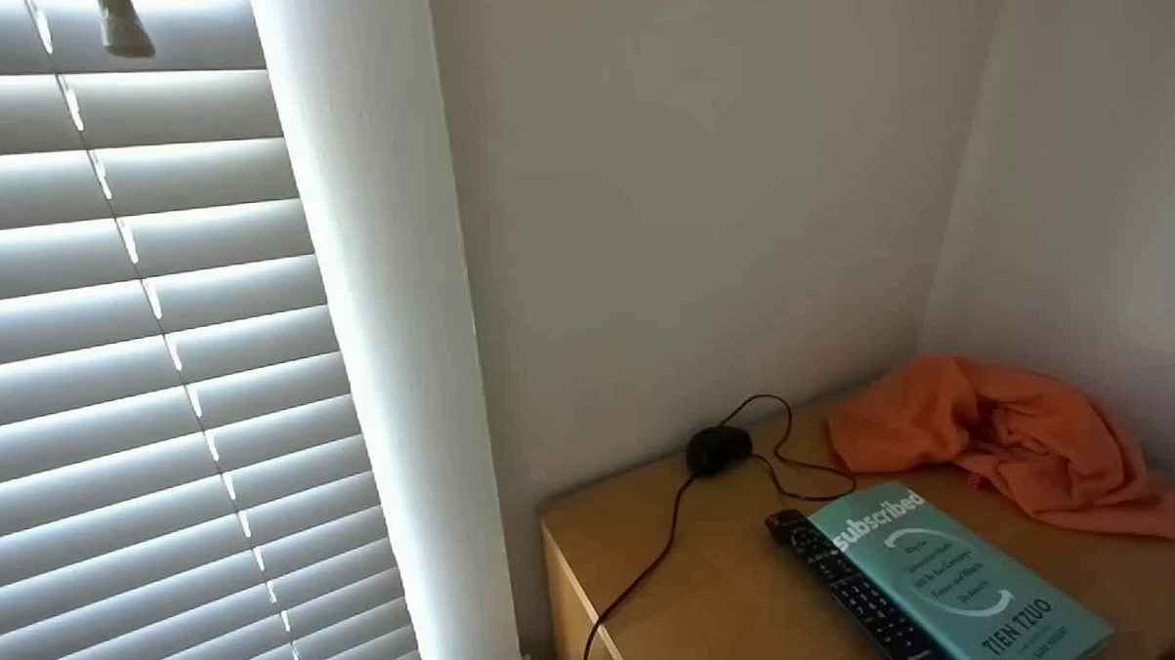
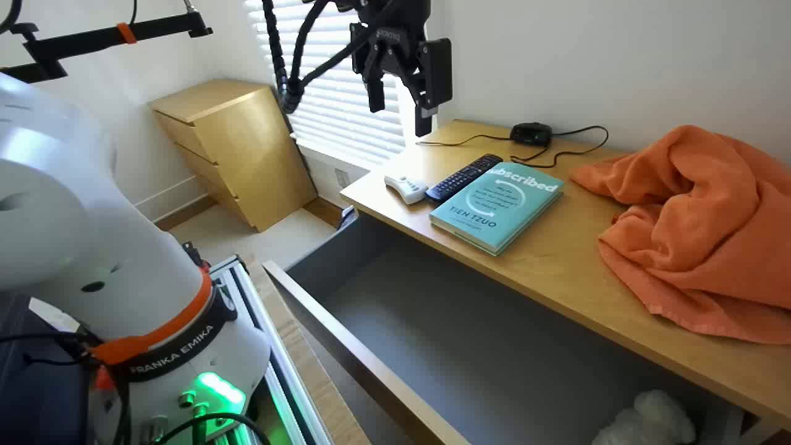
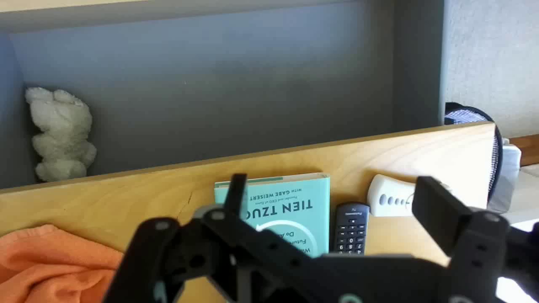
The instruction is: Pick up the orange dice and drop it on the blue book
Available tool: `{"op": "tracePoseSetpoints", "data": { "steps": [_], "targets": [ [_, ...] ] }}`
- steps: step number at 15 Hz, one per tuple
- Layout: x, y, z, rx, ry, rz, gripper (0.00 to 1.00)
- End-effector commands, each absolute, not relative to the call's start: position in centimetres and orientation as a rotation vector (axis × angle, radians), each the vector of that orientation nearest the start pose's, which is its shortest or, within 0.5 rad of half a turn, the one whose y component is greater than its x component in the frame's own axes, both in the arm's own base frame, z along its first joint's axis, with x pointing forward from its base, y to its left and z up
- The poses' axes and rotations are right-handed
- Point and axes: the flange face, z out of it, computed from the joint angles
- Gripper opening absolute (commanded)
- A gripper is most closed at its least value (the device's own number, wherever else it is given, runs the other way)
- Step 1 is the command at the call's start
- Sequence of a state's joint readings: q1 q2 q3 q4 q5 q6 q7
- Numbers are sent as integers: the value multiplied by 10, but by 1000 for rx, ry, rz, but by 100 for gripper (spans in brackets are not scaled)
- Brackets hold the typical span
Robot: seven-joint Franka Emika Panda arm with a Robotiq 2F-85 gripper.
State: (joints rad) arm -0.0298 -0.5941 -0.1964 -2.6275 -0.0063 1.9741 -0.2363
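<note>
The blue book [image 1: 957,566] lies flat on the wooden dresser top, cover up. It also shows in an exterior view [image 2: 497,204] and in the wrist view [image 3: 290,210], where a finger hides part of it. My gripper [image 2: 400,111] is open and empty, high above the dresser. In the wrist view its fingers [image 3: 330,191] are wide apart, with the book, a dark remote and a white remote below. No orange dice shows clearly. A small orange bit [image 2: 617,218] sits at the edge of an orange cloth; I cannot tell if it is the dice.
The crumpled orange cloth [image 2: 698,235] lies beside the book. The dark remote [image 2: 463,177] touches or nearly touches the book, with the white remote [image 2: 406,188] beside it. A black cabled device [image 2: 530,134] is near the wall. The open drawer [image 2: 432,321] holds a white plush [image 3: 61,130].
</note>
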Motion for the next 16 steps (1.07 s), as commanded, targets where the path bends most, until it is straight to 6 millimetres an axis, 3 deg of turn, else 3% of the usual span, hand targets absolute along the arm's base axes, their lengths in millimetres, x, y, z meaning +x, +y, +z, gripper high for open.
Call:
{"op": "tracePoseSetpoints", "data": {
  "steps": [1,9,13,16],
  "targets": [
    [346,-79,428,-3024,-75,68,100],
    [346,-79,428,-3024,-75,70,100],
    [377,-133,416,-3068,307,-47,100],
    [399,-182,383,-3050,562,-164,100]
  ]
}}
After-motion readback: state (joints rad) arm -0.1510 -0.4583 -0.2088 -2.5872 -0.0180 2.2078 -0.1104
